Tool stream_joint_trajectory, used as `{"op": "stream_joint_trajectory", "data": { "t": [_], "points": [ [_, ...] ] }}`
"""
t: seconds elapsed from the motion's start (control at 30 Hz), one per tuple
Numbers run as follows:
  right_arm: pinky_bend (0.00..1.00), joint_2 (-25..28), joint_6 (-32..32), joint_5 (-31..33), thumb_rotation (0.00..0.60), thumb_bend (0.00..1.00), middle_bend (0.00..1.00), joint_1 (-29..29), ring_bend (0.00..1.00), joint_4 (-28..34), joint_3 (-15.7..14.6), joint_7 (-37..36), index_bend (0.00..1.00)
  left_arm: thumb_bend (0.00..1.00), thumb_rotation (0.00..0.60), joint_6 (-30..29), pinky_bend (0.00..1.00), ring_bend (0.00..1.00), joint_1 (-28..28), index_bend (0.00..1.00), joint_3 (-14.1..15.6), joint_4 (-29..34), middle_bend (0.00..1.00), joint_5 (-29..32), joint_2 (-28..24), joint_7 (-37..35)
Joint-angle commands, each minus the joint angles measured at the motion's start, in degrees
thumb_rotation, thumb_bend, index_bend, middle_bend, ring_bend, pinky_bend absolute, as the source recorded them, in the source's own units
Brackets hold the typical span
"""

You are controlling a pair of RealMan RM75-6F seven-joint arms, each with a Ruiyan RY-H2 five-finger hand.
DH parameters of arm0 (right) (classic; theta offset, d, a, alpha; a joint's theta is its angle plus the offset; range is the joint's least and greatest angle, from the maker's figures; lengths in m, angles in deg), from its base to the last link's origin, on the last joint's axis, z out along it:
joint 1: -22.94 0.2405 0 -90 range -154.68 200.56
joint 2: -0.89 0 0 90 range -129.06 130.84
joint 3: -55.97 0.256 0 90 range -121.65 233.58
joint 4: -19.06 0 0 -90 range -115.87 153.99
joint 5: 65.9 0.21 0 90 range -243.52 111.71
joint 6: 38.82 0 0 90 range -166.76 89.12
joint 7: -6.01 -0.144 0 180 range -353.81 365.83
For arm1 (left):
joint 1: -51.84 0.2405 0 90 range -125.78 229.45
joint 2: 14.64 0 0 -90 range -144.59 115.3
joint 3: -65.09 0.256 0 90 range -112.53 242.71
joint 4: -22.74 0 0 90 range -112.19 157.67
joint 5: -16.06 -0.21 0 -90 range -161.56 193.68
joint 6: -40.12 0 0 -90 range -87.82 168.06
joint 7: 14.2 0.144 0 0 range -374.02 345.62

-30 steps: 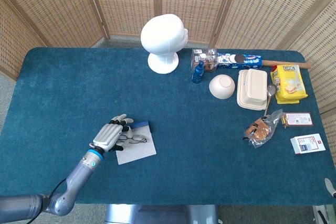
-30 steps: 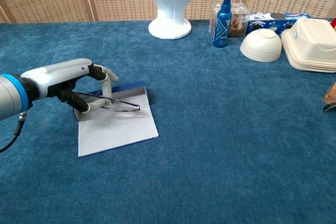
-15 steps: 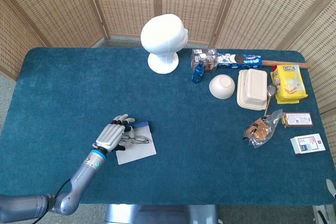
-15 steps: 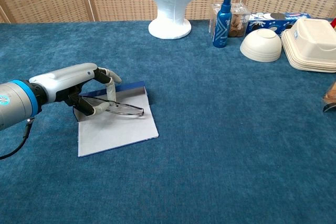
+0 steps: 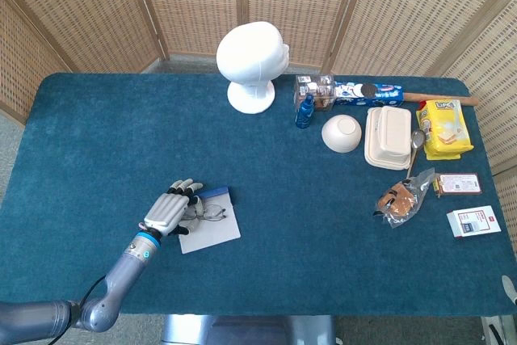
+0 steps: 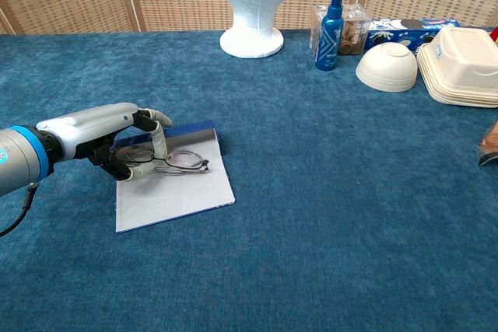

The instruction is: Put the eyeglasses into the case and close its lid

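The eyeglasses case [image 6: 175, 192] lies open and flat on the blue cloth at the near left, grey lining up with a blue back edge; in the head view the case [image 5: 214, 230] sits left of centre near the front. Thin wire eyeglasses [image 6: 184, 161] lie low over the lining's back part, lenses side by side, facing up. My left hand [image 6: 101, 131] reaches in from the left and has thumb and finger around their left lens and bridge; the head view shows the same hand [image 5: 168, 212] and the eyeglasses [image 5: 212, 213]. Only a pale sliver of my right hand [image 5: 508, 288] shows at the frame's right edge.
A white foam head [image 5: 252, 62] stands at the back middle. At the right are a blue bottle [image 5: 304, 111], an upturned white bowl [image 5: 341, 132], a white clamshell box [image 5: 388, 137], a yellow packet [image 5: 443, 128], a bagged snack [image 5: 401, 199] and small cards [image 5: 473, 221].
The eyeglasses have come down and tipped flatter onto the case lining. My left hand has moved slightly down, still holding them.
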Motion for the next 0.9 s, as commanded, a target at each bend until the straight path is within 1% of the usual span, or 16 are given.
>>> {"op": "stream_joint_trajectory", "data": {
  "t": [0.03, 0.2, 0.43, 0.63, 0.73, 0.8, 0.9],
  "points": [
    [0.17, 0.03, 0.00, 0.01, 0.550, 0.24, 0.17, -0.02, 0.00, 0.08, 0.02, 0.11, 0.05, 0.40, 0.600, 0.28, 0.01, 0.00, 0.08, 0.42, 0.02, 0.00, 0.10, -0.46, 0.18, -0.45],
    [0.17, 0.10, 0.06, 0.04, 0.549, 0.24, 0.17, -0.05, 0.00, 0.14, 0.02, 0.14, 0.05, 0.38, 0.600, 0.48, 0.01, 0.00, 0.04, 0.42, -0.09, 0.18, 0.10, -1.13, 0.22, -0.63],
    [0.17, 0.08, 0.08, 0.22, 0.548, 0.24, 0.17, -0.22, 0.00, -0.09, 0.05, -0.14, 0.05, 0.38, 0.600, 0.36, 0.00, 0.00, -0.03, 0.42, -0.43, 0.53, 0.10, -1.70, 0.41, -0.41],
    [0.17, 0.10, 0.05, 0.29, 0.546, 0.24, 0.17, -0.28, 0.00, -0.32, 0.18, -0.50, 0.05, 0.38, 0.600, -1.44, 0.00, 0.00, 0.40, 0.41, -0.55, 0.55, 0.08, -1.83, -0.06, 1.40],
    [0.17, 0.06, 0.10, 0.21, 0.546, 0.24, 0.17, -0.23, 0.00, -0.37, 0.20, -0.62, 0.05, 0.37, 0.600, -0.98, 0.00, 0.00, 0.48, 0.32, -0.64, 1.32, 0.07, -0.88, -0.74, 1.60],
    [0.17, -0.05, 0.18, 0.16, 0.544, 0.24, 0.17, -0.22, 0.00, -0.44, 0.13, -0.61, 0.05, 0.33, 0.600, -1.70, 0.00, 0.00, 0.87, 0.22, -0.74, 1.90, 0.05, -1.34, -1.10, 1.24],
    [0.17, -0.10, 0.13, 0.12, 0.547, 0.24, 0.17, -0.23, 0.00, -0.52, 0.15, -0.58, 0.05, 0.29, 0.600, -2.95, 0.00, 0.00, 1.39, 0.12, -0.70, 2.59, 0.02, -2.60, -1.35, 1.02]
  ]
}}
